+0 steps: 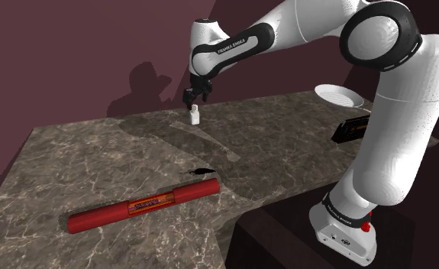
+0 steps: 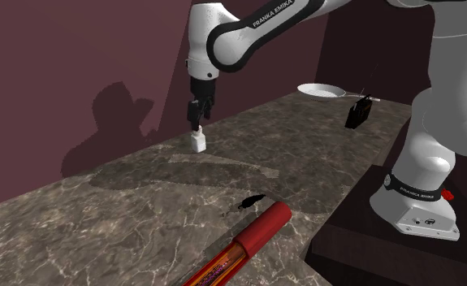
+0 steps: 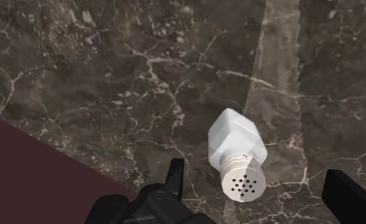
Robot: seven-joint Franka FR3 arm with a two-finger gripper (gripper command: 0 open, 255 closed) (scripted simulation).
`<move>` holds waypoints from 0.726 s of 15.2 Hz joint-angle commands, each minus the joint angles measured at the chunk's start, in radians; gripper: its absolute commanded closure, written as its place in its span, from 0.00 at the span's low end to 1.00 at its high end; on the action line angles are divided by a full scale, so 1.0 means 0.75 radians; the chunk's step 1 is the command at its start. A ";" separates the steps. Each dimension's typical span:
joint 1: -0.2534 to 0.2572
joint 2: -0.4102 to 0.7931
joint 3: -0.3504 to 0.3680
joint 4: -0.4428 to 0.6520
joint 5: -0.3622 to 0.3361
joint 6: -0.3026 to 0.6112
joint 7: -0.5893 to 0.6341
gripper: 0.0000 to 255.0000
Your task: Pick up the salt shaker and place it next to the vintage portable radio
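The shaker (image 1: 195, 116) (image 2: 198, 142) (image 3: 237, 149) stands upright near the counter's (image 1: 95, 153) back edge, by the wall. The gripper (image 1: 197, 99) (image 2: 196, 114) (image 3: 258, 191) hangs just above it, fingers apart either side of its cap, not touching. The radio (image 1: 353, 128) (image 2: 359, 112) sits well apart, at the edge by the arm.

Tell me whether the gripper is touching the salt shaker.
Apart. The wrist view shows the gripper open, with countertop visible between each finger and the white salt shaker.
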 commanded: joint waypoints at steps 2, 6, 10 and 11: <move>0.000 0.033 -0.003 -0.012 -0.006 0.046 0.003 0.00; 0.002 0.061 -0.005 -0.019 -0.011 0.081 0.006 0.00; 0.002 0.061 -0.005 -0.019 -0.011 0.081 0.006 0.00; 0.002 0.061 -0.005 -0.019 -0.011 0.081 0.006 0.00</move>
